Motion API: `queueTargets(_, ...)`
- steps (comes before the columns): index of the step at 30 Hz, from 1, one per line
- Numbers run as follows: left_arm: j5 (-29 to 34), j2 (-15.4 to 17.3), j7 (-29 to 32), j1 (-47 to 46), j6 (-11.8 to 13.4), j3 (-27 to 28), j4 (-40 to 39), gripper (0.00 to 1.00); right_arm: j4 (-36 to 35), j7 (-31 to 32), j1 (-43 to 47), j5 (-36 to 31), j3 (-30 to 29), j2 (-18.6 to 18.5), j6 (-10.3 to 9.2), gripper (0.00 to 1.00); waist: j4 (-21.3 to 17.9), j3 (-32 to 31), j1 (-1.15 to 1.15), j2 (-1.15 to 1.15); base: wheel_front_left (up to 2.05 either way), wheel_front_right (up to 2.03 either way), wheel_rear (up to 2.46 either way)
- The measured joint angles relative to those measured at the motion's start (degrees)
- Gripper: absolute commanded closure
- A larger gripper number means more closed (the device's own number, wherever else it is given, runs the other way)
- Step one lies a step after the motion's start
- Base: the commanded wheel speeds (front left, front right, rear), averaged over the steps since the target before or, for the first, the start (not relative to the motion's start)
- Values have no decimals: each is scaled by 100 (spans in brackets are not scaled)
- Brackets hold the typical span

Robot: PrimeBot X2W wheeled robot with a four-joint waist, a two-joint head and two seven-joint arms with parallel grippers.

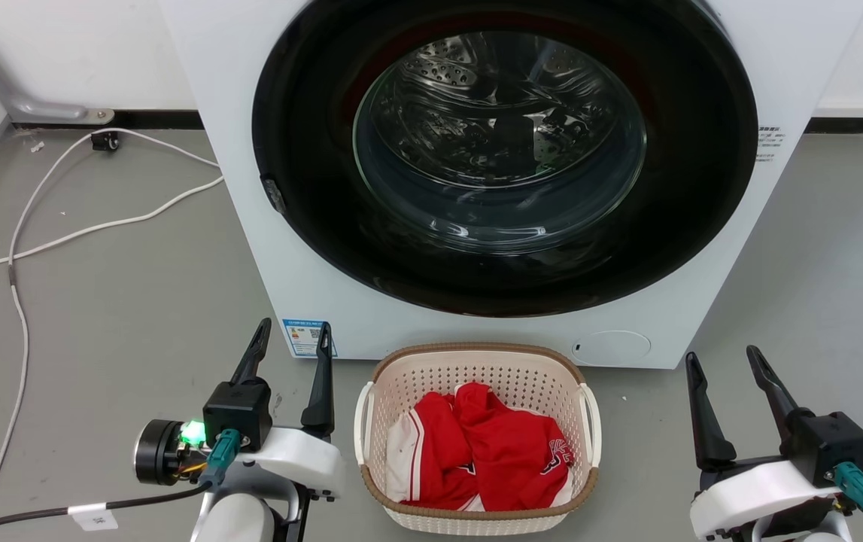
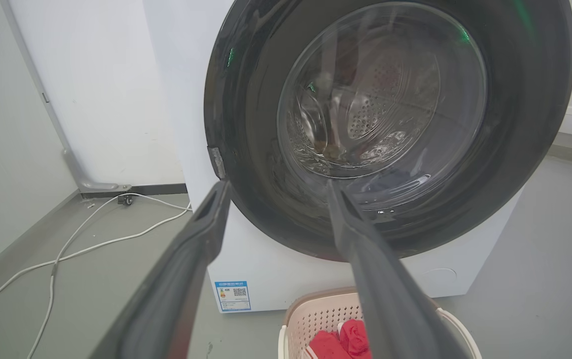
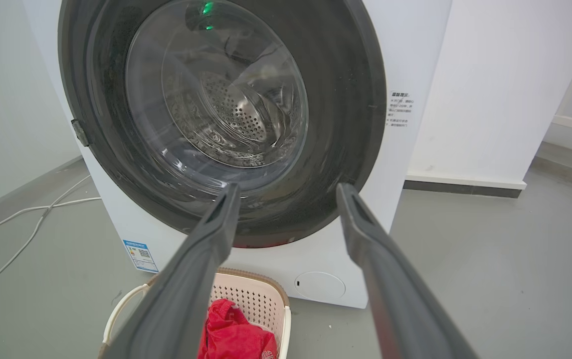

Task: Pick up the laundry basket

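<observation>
- Between the left jaws and the right jaws, on the floor (image 1: 123,316), sits the basket (image 1: 510,376), touching neither.
- Both pairs stand wide open, gripping nothing.
- Red clothes (image 1: 502,448) lie inside the basket.
- Ahead of both jaws' tips, just behind the basket, stands the washer (image 1: 371,331).
- White cable (image 1: 70,236) lies on the floor, outward of the left jaws.

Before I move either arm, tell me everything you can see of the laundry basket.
The laundry basket is cream plastic with perforated walls, rounded-rectangular, with a brown woven-look rim and a white handle on each side. It stands upright on the grey floor, close in front of the washing machine, holding red and white clothes. It sits between the left hand and right hand; both are open and apart from it.
</observation>
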Motion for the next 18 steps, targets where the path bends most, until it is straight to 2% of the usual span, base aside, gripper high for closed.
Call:
queueTargets(10,-2,-5,-8,-357,-55,40,277,0,288,216,-257,118,-62,-3,0,0,-27,261,0,0,0,0,0)
queueTargets(18,-102,-1,-8,-1240,-157,120,1334,0,1124,508,-1121,210,-51,-3,0,0,-127,864,0,0,0,0,0)
